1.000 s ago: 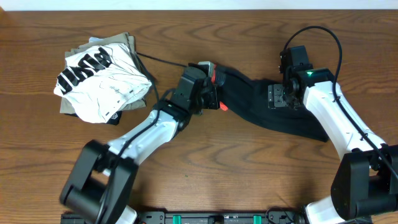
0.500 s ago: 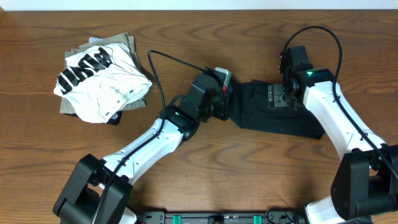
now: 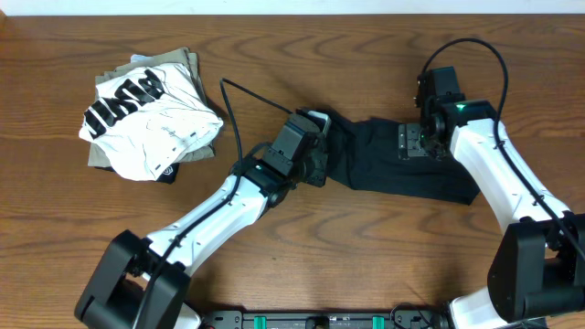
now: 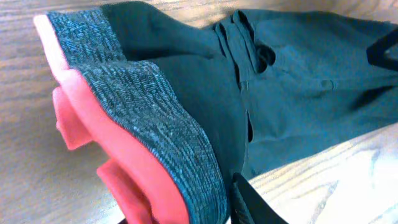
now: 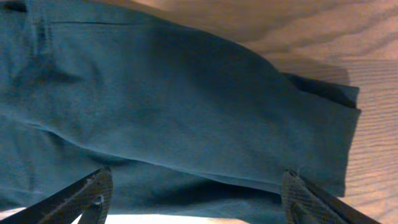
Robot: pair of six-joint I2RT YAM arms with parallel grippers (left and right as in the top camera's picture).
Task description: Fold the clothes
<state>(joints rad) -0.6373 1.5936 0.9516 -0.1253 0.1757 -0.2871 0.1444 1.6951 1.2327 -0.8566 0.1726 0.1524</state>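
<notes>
**A:** The long black stretchy leggings (image 3: 384, 172) are lying in a rumpled band across the middle of the brown wood-grain bench (image 3: 366, 247), between the two arms.

**B:** Up close, the grey heathered waistband (image 4: 143, 118) is showing a fine ribbed knit. A smooth coral-red edge is curling over on itself, and the black fabric behind is puckering along a seam.

**A:** The left hand (image 3: 315, 151) is sitting right over that waistband end. Only one dark fingertip (image 4: 252, 202) is poking into the bottom of its wrist view, so I cannot tell whether it is gripping or loose.

**B:** The right hand (image 3: 413, 143) is hovering over the far stretch with its fingers (image 5: 93, 190) spread wide and nothing pinched between them. The cloth is lying flat beneath it, and a hem corner is stepping off at the right.

**A:** Far left, a crumpled white shirt with bold black lettering (image 3: 155, 119) is slumping over a khaki folded garment (image 3: 187, 62). The shirt is hiding most of the khaki, and its folds are breaking up the letters, so I'm not making them out.
</notes>
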